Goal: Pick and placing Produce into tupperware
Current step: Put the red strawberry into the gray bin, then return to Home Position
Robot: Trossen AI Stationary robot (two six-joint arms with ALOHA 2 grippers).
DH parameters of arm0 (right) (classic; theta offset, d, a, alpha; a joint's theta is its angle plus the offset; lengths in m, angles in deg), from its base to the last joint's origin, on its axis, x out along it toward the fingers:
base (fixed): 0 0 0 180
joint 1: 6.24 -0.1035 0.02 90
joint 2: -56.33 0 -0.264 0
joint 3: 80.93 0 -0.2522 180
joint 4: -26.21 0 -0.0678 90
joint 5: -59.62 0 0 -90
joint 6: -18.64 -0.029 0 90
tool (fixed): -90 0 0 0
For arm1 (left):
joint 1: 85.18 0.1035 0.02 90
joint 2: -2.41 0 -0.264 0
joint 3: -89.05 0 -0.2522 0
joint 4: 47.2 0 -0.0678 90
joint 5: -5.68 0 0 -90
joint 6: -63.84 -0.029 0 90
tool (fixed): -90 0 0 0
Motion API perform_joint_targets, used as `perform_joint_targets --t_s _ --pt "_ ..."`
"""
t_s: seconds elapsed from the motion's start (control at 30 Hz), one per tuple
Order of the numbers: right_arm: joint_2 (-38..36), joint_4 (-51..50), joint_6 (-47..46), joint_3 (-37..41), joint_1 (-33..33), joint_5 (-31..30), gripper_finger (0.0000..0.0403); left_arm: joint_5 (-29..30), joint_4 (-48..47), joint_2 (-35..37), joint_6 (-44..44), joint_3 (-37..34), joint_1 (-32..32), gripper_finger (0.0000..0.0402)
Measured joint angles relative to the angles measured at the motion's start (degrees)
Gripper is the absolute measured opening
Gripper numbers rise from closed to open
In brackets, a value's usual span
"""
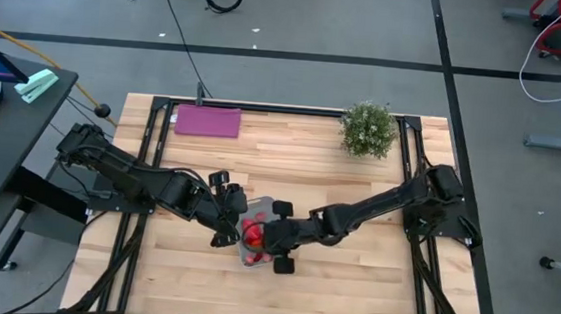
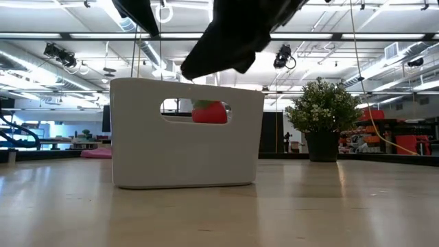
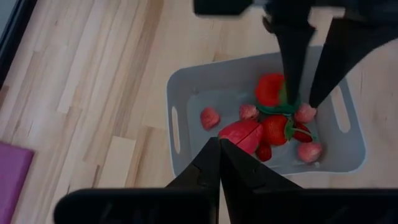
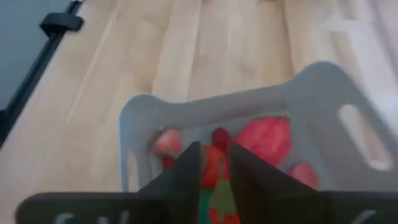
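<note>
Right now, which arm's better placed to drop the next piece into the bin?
Right. Its hand is over the bin, fingers opening above the produce. The left hand hangs shut, high above the rim.

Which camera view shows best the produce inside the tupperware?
The left wrist view: it looks down into the tupperware and shows the produce spread out. The right wrist view shows some pieces behind its fingers, the low view one red piece through a handle slot, the high view a red spot.

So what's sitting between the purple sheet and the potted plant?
Nothing: in the high view, only bare wooden table lies between the purple sheet and the potted plant.
</note>
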Motion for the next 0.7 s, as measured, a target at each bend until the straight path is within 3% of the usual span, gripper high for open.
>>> perform_joint_targets --t_s 0.23,0.33,0.5,0.7 --pt "-8.13 -7.45 0.03 0.00 -0.02 -0.88 0.0117 0.00 -1.01 0.00 -1.12 0.02 -0.02 0.0020" --pt "-15.24 -16.78 -0.99 0.00 -0.01 -0.97 0.0116 -0.05 -5.18 0.71 1.16 0.02 -0.02 0.0015" --pt "-28.95 -34.12 -11.06 0.00 -1.64 -2.44 0.0110 0.20 -15.44 4.91 10.37 0.04 -0.81 0.0007" --pt "-41.17 -37.25 -11.43 3.02 -10.90 -10.54 0.0111 9.56 -17.54 14.19 11.08 0.07 -6.37 0.0024"
